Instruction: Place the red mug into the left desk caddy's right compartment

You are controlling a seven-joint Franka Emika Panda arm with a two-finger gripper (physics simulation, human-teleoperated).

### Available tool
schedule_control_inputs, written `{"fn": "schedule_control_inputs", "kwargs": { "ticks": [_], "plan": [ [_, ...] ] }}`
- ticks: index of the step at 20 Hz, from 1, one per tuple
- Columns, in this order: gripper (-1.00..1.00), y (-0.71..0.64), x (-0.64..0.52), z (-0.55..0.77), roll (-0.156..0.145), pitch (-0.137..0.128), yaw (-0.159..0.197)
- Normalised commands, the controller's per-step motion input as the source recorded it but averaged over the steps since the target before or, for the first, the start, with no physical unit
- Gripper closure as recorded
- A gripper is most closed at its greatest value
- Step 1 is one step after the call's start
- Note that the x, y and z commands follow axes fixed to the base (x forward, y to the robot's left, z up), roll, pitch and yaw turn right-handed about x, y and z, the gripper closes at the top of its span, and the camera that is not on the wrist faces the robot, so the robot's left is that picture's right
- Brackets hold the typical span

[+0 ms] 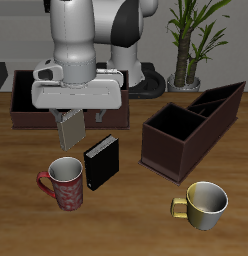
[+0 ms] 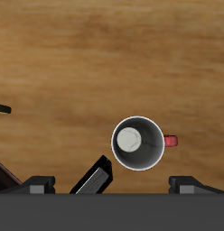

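- hovering above the worktop [image 1: 126, 215], the gripper [image 1: 73, 128] holds nothing; its fingers [image 1: 69, 130] look apart, and the wrist view shows nothing gripped between the two tips.
- the red mug [image 1: 64, 182] stands upright near the worktop's front edge, just below the gripper, handle pointing away from the black book [image 1: 101, 161] that stands just beside it.
- risk: coming down on the mug's rim, a finger could clip the black book and knock it over, or tip the mug.
- risk: the left desk caddy [image 1: 193, 127] stands square behind the gripper; a low carry could catch its wall before reaching the right compartment [image 1: 173, 122].
- the yellow mug [image 1: 205, 203] is a possible mix-up.
- no brands, labels or writing can be read.
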Motion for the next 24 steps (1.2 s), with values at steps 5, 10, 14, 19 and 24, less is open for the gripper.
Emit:
{"fn": "schedule_control_inputs", "kwargs": {
  "ticks": [5, 10, 14, 19, 24],
  "plan": [
    [-1.00, 0.00, 0.13, -0.20, -0.006, 0.002, -0.024],
    [-1.00, 0.02, 0.09, -0.28, 0.001, -0.013, -0.023],
    [-1.00, -0.01, 0.07, -0.31, -0.009, 0.006, -0.011],
    [-1.00, 0.01, 0.05, -0.22, -0.006, 0.010, -0.004],
    [-1.00, 0.14, 0.06, -0.54, 0.005, 0.062, 0.008]
  ]
}}
